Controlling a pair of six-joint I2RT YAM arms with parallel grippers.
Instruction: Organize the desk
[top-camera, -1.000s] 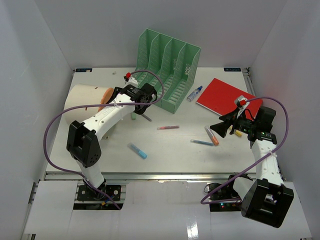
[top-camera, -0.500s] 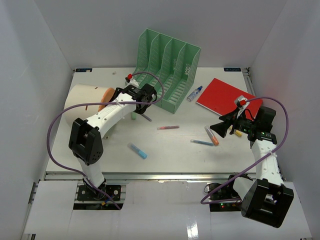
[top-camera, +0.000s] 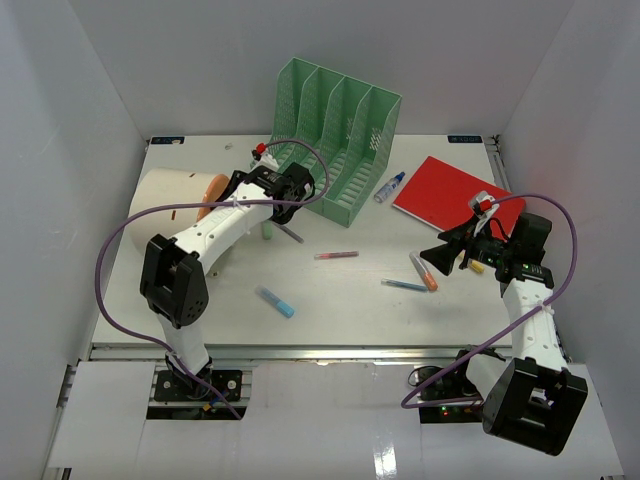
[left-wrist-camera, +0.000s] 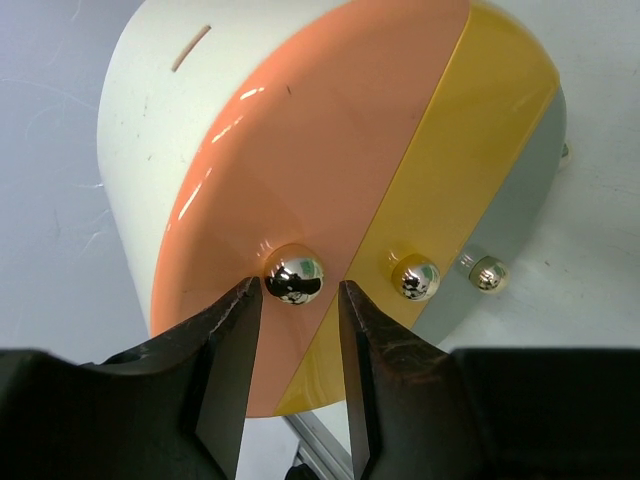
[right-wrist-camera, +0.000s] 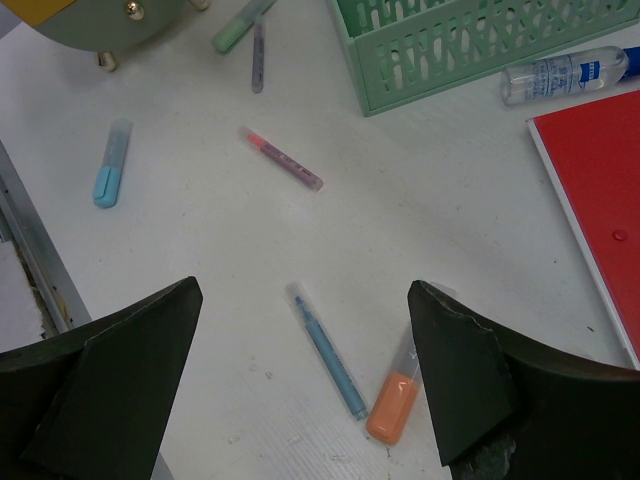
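Observation:
On the white desk (top-camera: 350, 300), a rounded cream drawer box (top-camera: 165, 195) lies at the left. Its orange front (left-wrist-camera: 320, 150) and yellow front (left-wrist-camera: 470, 150) each carry a gold knob. My left gripper (left-wrist-camera: 297, 290) is open, its jaws narrowly straddling the orange front's knob (left-wrist-camera: 293, 270) with a thin gap on each side; from above, this left gripper (top-camera: 232, 190) points at the box. My right gripper (right-wrist-camera: 305, 290) is wide open above a blue pen (right-wrist-camera: 330, 350) and an orange highlighter (right-wrist-camera: 393, 405), holding nothing. Seen from above, the right gripper (top-camera: 432, 257) hovers at mid-right.
A green file rack (top-camera: 340, 130) stands at the back. A red notebook (top-camera: 455, 195) and a small bottle (top-camera: 390, 186) lie to its right. A pink pen (top-camera: 336, 255), a light blue highlighter (top-camera: 275, 301), a green highlighter (top-camera: 268, 232) and a grey pen (top-camera: 292, 234) lie loose.
The left arm's elbow has shifted slightly and its gripper has edged a little toward the back by the drawer box. The right arm has not moved.

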